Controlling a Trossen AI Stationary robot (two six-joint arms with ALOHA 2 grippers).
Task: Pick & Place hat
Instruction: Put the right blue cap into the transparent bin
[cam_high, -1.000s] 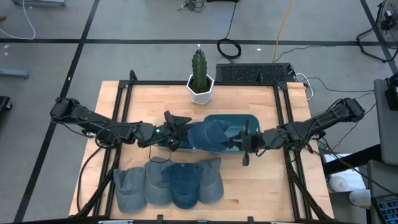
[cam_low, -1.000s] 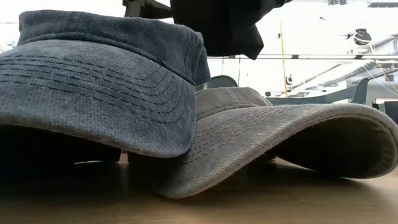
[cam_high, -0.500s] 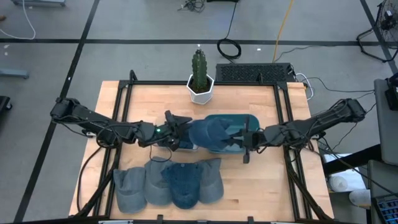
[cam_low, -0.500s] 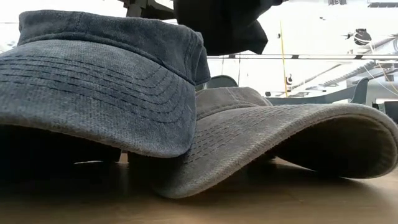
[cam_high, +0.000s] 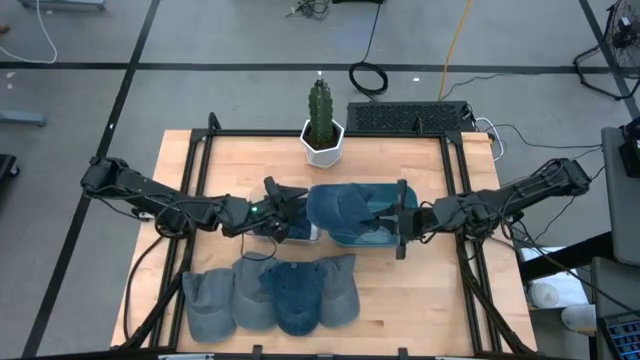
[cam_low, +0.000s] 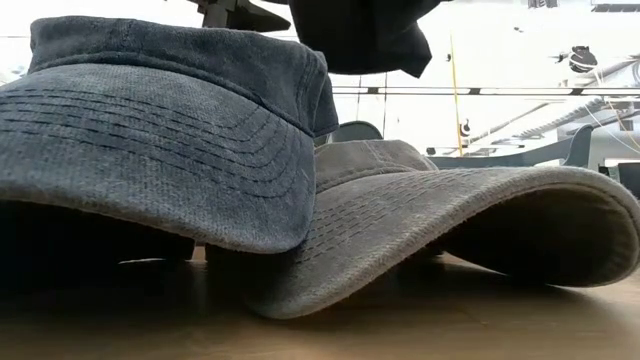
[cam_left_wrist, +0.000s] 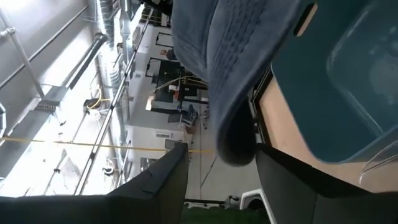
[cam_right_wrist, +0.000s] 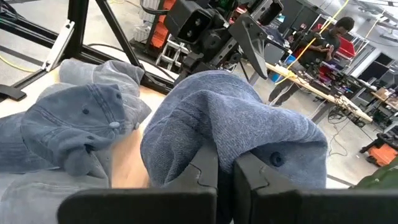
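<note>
Table (cam_high: 200, 160) first: four hats (cam_high: 272, 296) lie overlapping in a row at its near edge, not yet moved. One blue hat (cam_high: 340, 212) is up off the wood, hanging over the teal bin (cam_high: 405, 190) mid-table — picked, not yet dropped, so placing is left, judging by this. Its long axis runs left-right across the table; brim end toward the left arm. Right gripper (cam_high: 398, 222) is pinched tight on the hat's fabric. Left gripper (cam_high: 285, 218) sits just beside the brim, fingers half spread — grip unclear.
</note>
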